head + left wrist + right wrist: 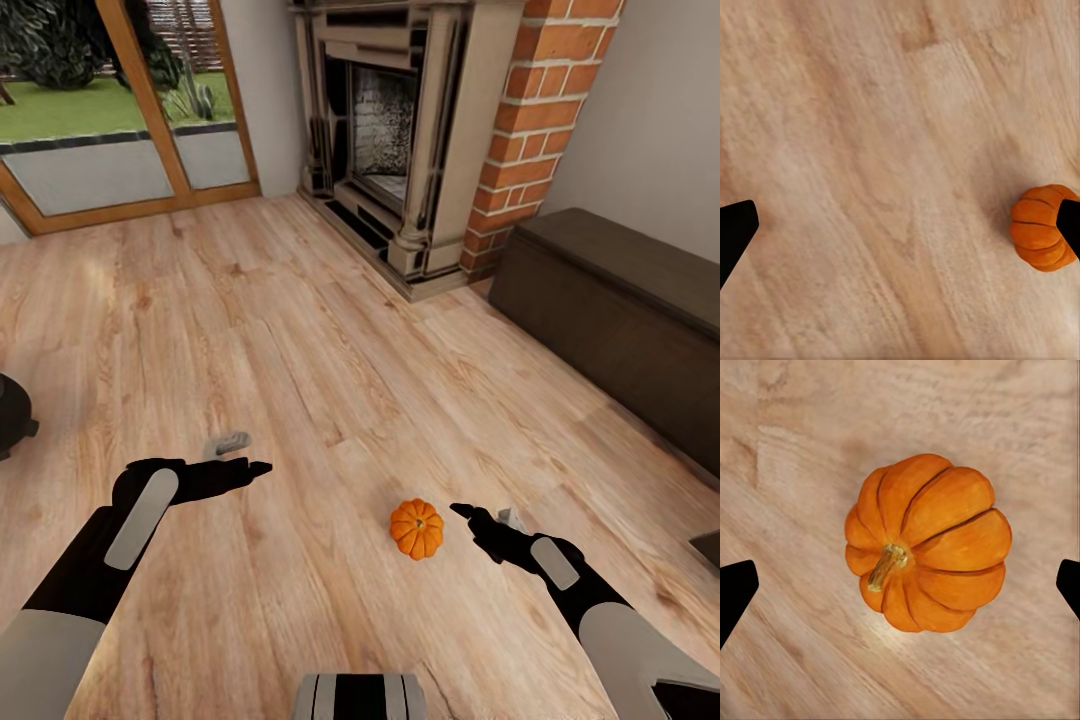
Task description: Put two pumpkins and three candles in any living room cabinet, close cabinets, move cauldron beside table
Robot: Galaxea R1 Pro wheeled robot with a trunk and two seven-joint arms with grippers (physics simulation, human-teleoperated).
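Observation:
One orange pumpkin sits on the wood floor in front of me, stem up. My right gripper hovers just right of it, open and holding nothing. In the right wrist view the pumpkin lies between the two spread fingertips, not touched by either. My left gripper is open and empty over bare floor to the pumpkin's left; its wrist view catches the pumpkin beside one fingertip. The dark-brown cabinet stands shut along the right wall. The black cauldron shows partly at the left edge.
A stone fireplace with a brick column stands ahead, with a wood-framed glass door to its left. A dark corner of something pokes in at the right edge. Bare plank floor spreads between me and the cabinet.

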